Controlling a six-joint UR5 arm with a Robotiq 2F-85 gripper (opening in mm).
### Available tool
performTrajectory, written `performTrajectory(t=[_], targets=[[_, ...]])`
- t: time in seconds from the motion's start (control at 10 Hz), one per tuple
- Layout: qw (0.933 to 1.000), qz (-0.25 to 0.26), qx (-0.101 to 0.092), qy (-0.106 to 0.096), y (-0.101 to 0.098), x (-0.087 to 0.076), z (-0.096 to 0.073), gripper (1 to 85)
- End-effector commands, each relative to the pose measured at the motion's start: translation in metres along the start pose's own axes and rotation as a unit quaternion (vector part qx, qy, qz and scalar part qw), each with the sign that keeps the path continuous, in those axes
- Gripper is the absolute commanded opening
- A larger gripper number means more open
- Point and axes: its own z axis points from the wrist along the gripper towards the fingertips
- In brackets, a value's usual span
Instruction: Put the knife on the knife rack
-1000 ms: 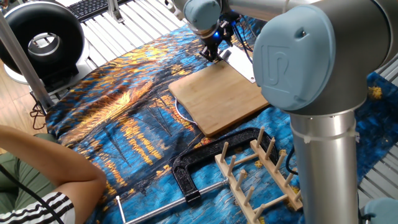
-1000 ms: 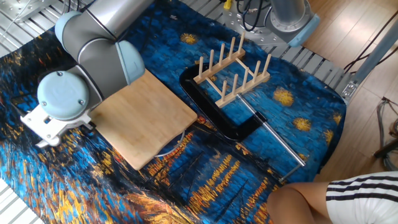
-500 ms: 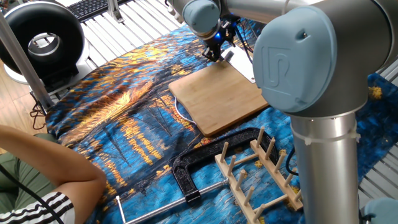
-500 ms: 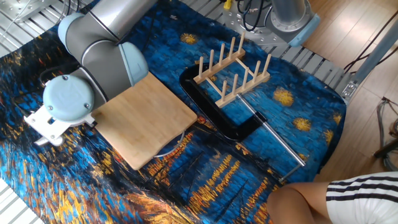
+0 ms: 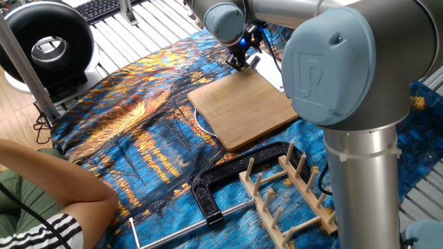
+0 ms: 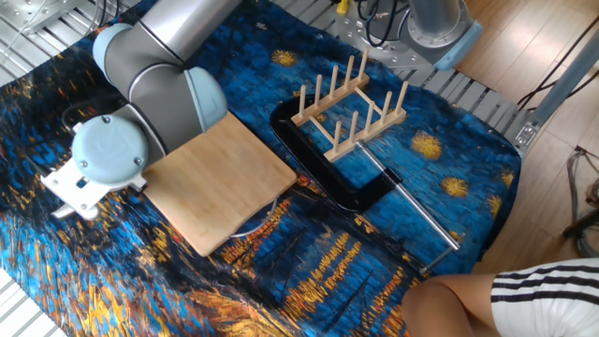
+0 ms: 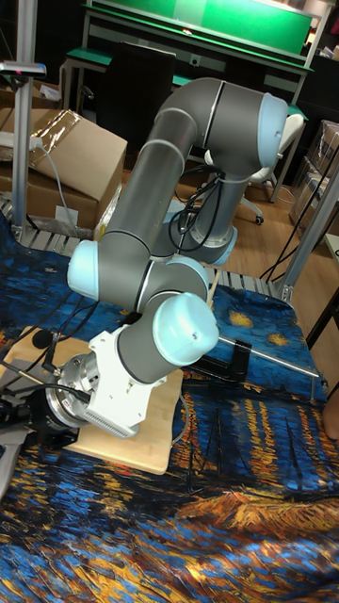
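One knife [image 5: 268, 71], pale blade flat on the cloth just past the cutting board [image 5: 243, 106], well apart from the knife rack [image 5: 287, 191]. Gripper [image 5: 239, 61] sits low at its near end; jaw state can't tell. Prob stiff, slick, thin, so take the handle, which is hidden.

knife rack [image 6: 351, 114] beside C-clamp [image 6: 323, 159] | cutting board [image 6: 220, 183] apparently over plate [image 5: 201, 123]

Robotics lab or workshop. Slatted metal tabletop [image 5: 149, 26] draped with a blue-and-orange painted-sky cloth [image 5: 131, 117]; aluminium frame posts [image 6: 562, 84] at the edges. Keyboard [image 5: 104, 7] and black ring light [image 5: 48, 45] nearby. Cardboard boxes [image 7: 71, 155], green-topped bench [image 7: 198, 36], wood floor [image 6: 524, 42] behind the grey arm [image 7: 179, 160].
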Motion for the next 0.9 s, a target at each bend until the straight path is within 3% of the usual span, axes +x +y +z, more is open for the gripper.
performTrajectory(t=[0.0, 0.2, 0.3, 0.5, 0.6, 0.8], targets=[[0.9998, 0.016, -0.007, -0.003, 0.006, -0.001, -0.001, 41.7], [0.9992, 0.037, 0.006, 0.014, 0.01, 0.002, -0.012, 26.7], [0.9994, 0.034, 0.008, 0.005, 0.007, -0.002, -0.007, 25.3], [0.9996, 0.021, 0.018, 0.005, -0.013, -0.009, -0.007, 19.7], [0.9992, 0.019, 0.033, 0.011, -0.024, -0.008, -0.013, 11.7], [0.9994, 0.001, 0.032, 0.012, -0.043, -0.012, -0.018, 4.3]])
